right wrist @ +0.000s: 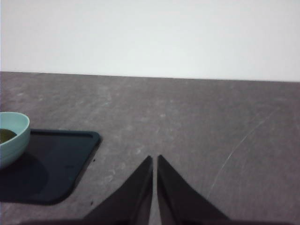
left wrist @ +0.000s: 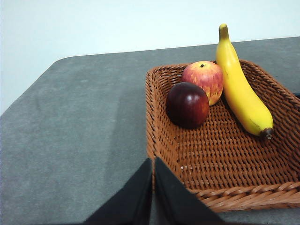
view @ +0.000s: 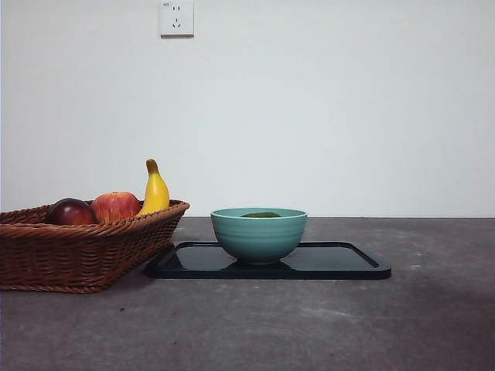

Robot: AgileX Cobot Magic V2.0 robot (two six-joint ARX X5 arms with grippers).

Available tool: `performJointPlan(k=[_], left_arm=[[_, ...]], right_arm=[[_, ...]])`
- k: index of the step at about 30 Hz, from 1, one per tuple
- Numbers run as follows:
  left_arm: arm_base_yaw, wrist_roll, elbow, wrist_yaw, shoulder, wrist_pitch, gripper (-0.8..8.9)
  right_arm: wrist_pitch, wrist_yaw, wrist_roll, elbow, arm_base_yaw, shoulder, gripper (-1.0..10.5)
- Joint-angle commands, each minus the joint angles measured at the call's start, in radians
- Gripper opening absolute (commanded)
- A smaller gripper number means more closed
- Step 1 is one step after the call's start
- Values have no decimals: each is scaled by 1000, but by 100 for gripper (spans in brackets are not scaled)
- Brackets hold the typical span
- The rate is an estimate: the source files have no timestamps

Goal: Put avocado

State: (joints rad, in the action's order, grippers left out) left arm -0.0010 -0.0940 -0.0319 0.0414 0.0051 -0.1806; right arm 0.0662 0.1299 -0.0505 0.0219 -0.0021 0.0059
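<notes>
Behind the grey table (view: 325, 325) stands a plain white wall with a power socket (view: 176, 18) high up. On the table a black tray (view: 340, 263) carries a teal bowl (view: 259, 233), and only a thin dark-green sliver of the avocado (view: 261, 215) shows above the bowl's rim in the front view; the right wrist view catches a dull green patch inside the bowl at the picture's edge. So the avocado lies in the bowl, mostly hidden.

Just beside the tray sits a wicker basket (view: 77, 251) holding a dark red-purple fruit (left wrist: 187, 104), a red apple (left wrist: 204, 79) and a banana (left wrist: 241, 91); the first two touch.

The left gripper (left wrist: 153, 185) hangs near the basket's corner with its jaws pressed together and nothing between them. The right gripper (right wrist: 154, 183) hangs over bare table near the tray's corner, jaws likewise closed and empty. Neither arm shows in the front view.

As for handling, the avocado is probably light and firm, with a matte skin that should give the pads fair grip. Its rounded shape could roll or squirt out if pinched off-centre, so a hold across its widest part from above seems best. The bowl's walls leave little room for the jaws, and the bowl may slide on the glossy tray if nudged.
</notes>
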Motion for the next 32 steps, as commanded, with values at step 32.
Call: performJointPlan(k=[32], left_arm=[[2, 2, 21, -1, -2, -7, 6]], right_arm=[[90, -8, -37, -11, -1, -2, 7]])
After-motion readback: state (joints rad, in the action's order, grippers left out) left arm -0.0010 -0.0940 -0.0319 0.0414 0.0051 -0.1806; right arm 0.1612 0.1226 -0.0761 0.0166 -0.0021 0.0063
